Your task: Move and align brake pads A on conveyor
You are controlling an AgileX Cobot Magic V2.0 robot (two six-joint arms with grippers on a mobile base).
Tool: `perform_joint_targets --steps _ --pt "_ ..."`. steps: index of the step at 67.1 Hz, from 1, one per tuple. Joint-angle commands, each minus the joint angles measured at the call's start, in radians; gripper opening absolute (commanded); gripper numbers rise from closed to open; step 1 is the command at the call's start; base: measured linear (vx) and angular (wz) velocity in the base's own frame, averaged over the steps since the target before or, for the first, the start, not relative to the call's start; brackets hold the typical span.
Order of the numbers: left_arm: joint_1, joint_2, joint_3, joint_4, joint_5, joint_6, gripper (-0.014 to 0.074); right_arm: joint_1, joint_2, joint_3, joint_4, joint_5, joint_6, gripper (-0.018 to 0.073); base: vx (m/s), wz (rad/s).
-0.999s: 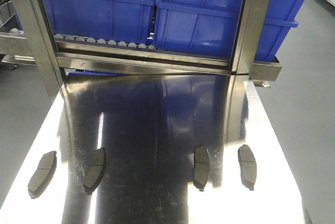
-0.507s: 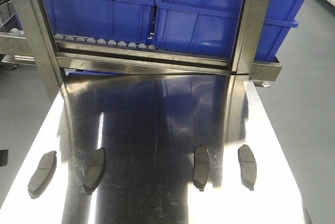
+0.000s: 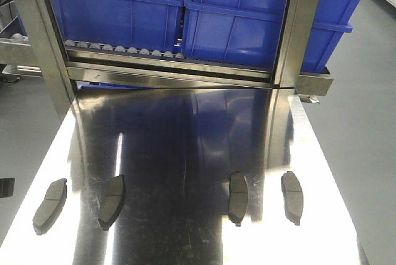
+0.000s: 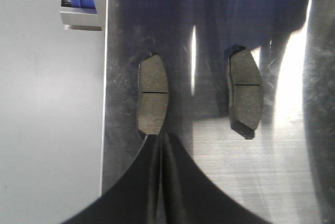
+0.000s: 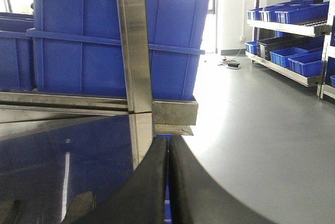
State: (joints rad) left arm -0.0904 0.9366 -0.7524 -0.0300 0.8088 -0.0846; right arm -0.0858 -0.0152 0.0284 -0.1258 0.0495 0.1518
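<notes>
Several dark grey brake pads lie on the shiny steel tabletop: two at the left, two at the right. My left gripper is shut and empty, its tips well above table height; the second left pad lies to its right. A dark bit of the left arm shows at the frame's left edge. My right gripper is shut and empty, held above the table's right side. The conveyor is behind the table.
Blue bins sit on a roller conveyor behind the table, framed by steel posts. Grey floor lies on both sides of the table. Shelving with blue bins stands far off to the right.
A dark part of the left arm has come into view at the left edge beside the outer left pad. The pads have not moved.
</notes>
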Motion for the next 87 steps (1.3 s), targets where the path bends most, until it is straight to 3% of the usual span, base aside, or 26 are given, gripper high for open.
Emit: perform_joint_targets --steps 1,18,33,49,64,79,87 --pt "0.001 -0.006 -0.03 0.005 -0.054 -0.001 0.0029 -0.004 -0.007 0.011 -0.008 -0.072 -0.009 -0.0012 0.0 0.0" --pt "0.001 -0.006 -0.03 0.005 -0.029 0.0 0.0225 -0.004 -0.007 0.011 -0.008 -0.072 -0.009 -0.0012 0.0 0.0" --pt "0.001 -0.008 -0.03 0.01 -0.027 0.061 0.0401 -0.004 -0.007 0.011 -0.008 -0.072 -0.009 -0.0012 0.0 0.0" --pt "0.001 -0.008 -0.029 -0.017 -0.043 0.074 0.0409 -0.004 -0.007 0.011 -0.008 -0.072 -0.009 -0.0012 0.0 0.0" --pt "0.001 -0.004 -0.031 -0.052 -0.223 0.075 0.0409 -0.004 -0.007 0.011 -0.008 -0.072 -0.009 -0.0012 0.0 0.0" --pt "0.001 0.171 -0.122 -0.06 -0.094 0.153 0.0409 -0.004 -0.007 0.011 -0.008 -0.072 -0.009 -0.0012 0.0 0.0" --pt "0.001 0.287 -0.167 -0.058 -0.09 0.163 0.0409 -0.004 -0.007 0.011 -0.008 -0.072 -0.009 -0.0012 0.0 0.0"
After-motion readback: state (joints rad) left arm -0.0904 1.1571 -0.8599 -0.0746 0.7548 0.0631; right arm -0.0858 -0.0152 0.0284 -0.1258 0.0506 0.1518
